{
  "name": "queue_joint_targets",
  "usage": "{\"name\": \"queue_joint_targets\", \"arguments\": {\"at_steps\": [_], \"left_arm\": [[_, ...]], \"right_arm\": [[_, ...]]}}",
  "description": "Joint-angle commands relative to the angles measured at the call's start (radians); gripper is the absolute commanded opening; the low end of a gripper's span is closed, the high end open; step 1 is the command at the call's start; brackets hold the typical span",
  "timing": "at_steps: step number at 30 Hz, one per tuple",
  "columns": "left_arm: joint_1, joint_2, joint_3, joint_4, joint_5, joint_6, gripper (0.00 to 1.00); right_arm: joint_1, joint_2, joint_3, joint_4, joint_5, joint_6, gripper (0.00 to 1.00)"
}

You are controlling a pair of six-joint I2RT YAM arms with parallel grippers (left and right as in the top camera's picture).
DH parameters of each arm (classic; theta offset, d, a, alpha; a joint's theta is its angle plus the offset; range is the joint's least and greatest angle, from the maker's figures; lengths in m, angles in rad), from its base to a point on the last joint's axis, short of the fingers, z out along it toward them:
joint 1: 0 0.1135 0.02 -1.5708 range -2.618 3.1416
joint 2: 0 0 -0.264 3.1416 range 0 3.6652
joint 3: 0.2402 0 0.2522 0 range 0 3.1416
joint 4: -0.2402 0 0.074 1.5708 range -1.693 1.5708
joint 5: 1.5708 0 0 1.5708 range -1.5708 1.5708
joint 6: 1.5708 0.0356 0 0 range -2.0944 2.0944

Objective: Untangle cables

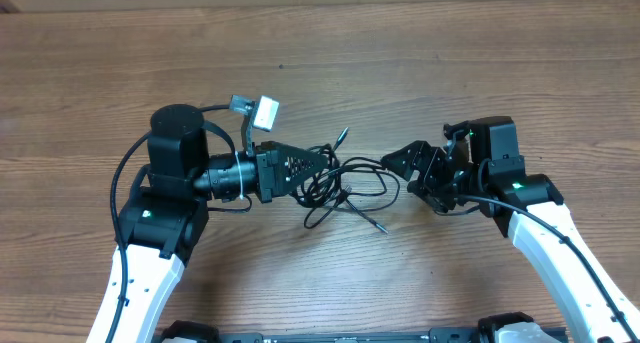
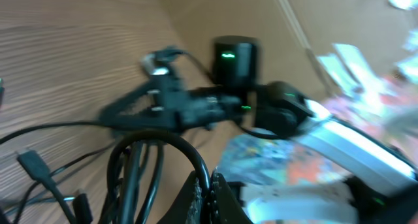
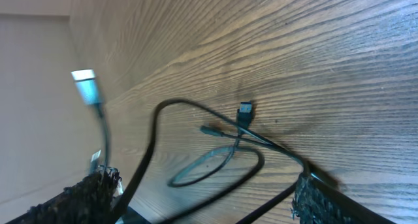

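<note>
A wooden surface [image 1: 400, 43] seen from above, with two white and black robot arms reaching in from the bottom corners. Between them lies the bundle of thin black cables [image 1: 345, 183], loosely looped and crossing over itself near the middle of the surface. One small plug end [image 3: 245, 110] rests flat on the wood

The left arm [image 1: 160, 223] points right, and its jaws are drawn together to a point at the left edge of the bundle. Its own blurred camera shows a cord arching over them, but I cannot tell whether a cord is actually pinched. The right arm [image 1: 560, 233] points left. Its jaws stand wide apart at the right edge of the bundle, with several cords running between them

The likely risk is that the right jaws close on more than one cord, since several strands lie in the gap. Pulling the arms apart could then tighten the crossings into a knot instead of freeing them. A plug end could also snag in a loop, or a thin cord could slip out and drag the whole bundle along

No brand, label or writing can be read; only small green lights show on both arms
</note>
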Motion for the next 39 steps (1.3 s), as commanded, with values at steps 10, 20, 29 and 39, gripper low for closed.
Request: {"name": "queue_joint_targets", "arguments": {"at_steps": [10, 20, 29, 39], "left_arm": [[-0.006, -0.017, 0.019, -0.264, -0.481, 0.123, 0.04], [-0.006, -0.017, 0.019, -0.391, -0.669, 0.117, 0.04], [-0.006, -0.017, 0.019, -0.395, -0.671, 0.117, 0.04], [-0.006, -0.017, 0.019, -0.392, -0.671, 0.117, 0.04]], "right_arm": [[-0.002, -0.002, 0.013, -0.005, -0.001, -0.067, 0.88], [-0.002, -0.002, 0.013, -0.004, -0.001, -0.067, 0.91], [0.015, -0.002, 0.013, -0.004, -0.095, -0.209, 0.91], [0.188, -0.002, 0.013, 0.057, -0.146, -0.415, 0.92]]}}
